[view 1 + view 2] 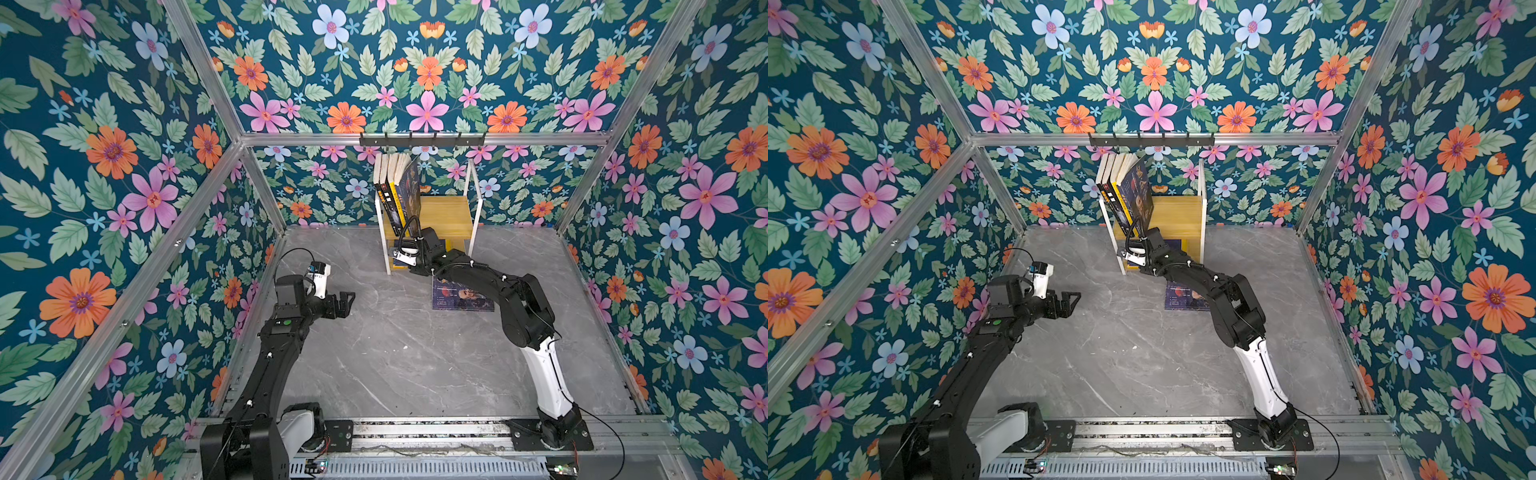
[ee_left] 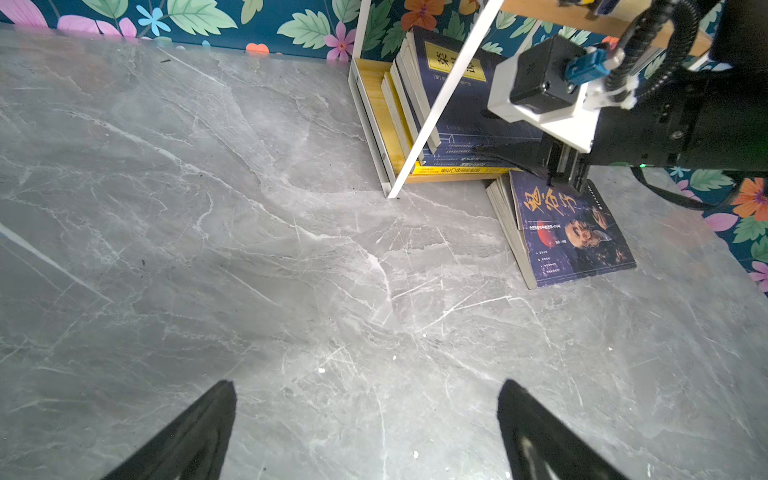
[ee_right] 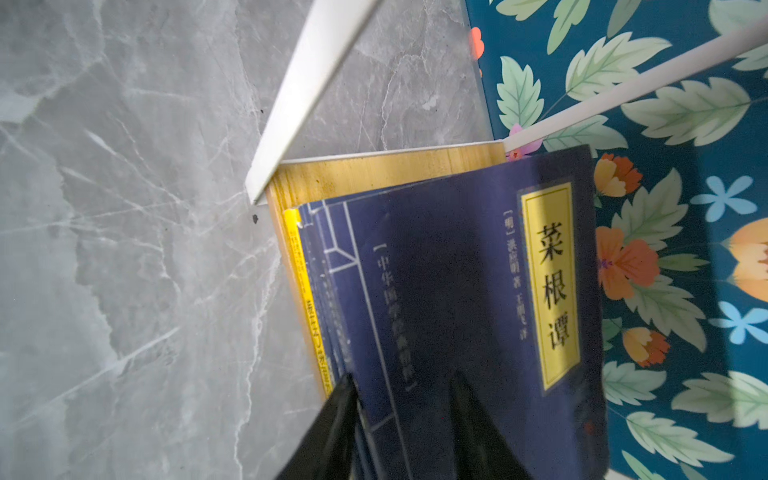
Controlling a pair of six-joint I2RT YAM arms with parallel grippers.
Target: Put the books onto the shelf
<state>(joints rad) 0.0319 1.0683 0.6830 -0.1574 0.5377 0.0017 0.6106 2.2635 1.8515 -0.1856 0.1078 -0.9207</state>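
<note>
The left gripper (image 1: 348, 305) is hanging over the table (image 1: 395, 365). Its fingers are spread wide and are holding nothing. Farther on, one book (image 1: 461, 297) is lying flat on the table, partly under the right arm, just in front of the shelf (image 1: 453, 212). The right gripper (image 3: 403, 376) is reaching into the low tier. Its fingers are sitting partly apart at the edge of the navy books (image 3: 457, 270), and I cannot tell if they are pinching. If they are squeezing when the arm pulls back, those thin books could be sliding out onto the table. On the high tier, the top books (image 1: 395, 183) are leaning, so a bump from the arm could be tipping them over.
</note>
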